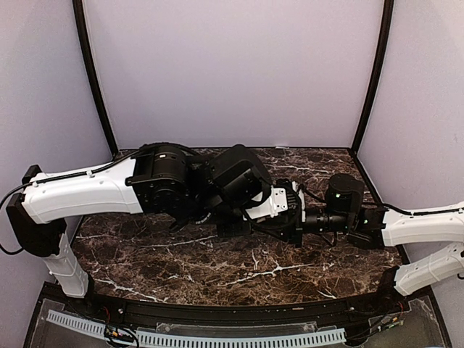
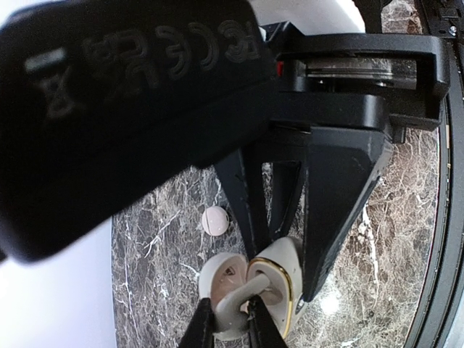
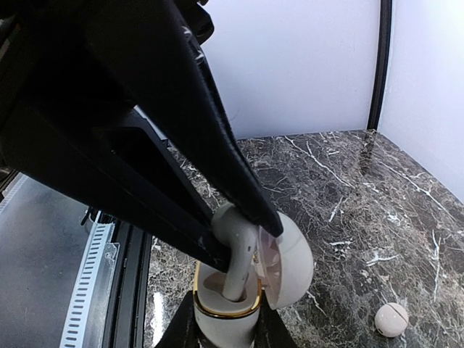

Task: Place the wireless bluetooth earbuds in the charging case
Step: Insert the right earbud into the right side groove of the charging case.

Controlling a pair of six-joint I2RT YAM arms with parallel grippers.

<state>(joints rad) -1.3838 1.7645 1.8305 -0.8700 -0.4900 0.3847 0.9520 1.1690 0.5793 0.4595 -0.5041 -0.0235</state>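
Observation:
My right gripper is shut on the body of a white charging case with a gold rim, its lid open to the right. My left gripper is shut on the head of a white earbud. The earbud stands upright over the case with its stem tip inside the opening. The case and lid also show in the left wrist view. In the top view the two grippers meet near the table's middle, and the case and earbud are hidden. Only one earbud shows.
A small round white closed case with a seam lies on the dark marble table, a short way beyond the open case; it also shows in the right wrist view. Lilac walls enclose the back and sides.

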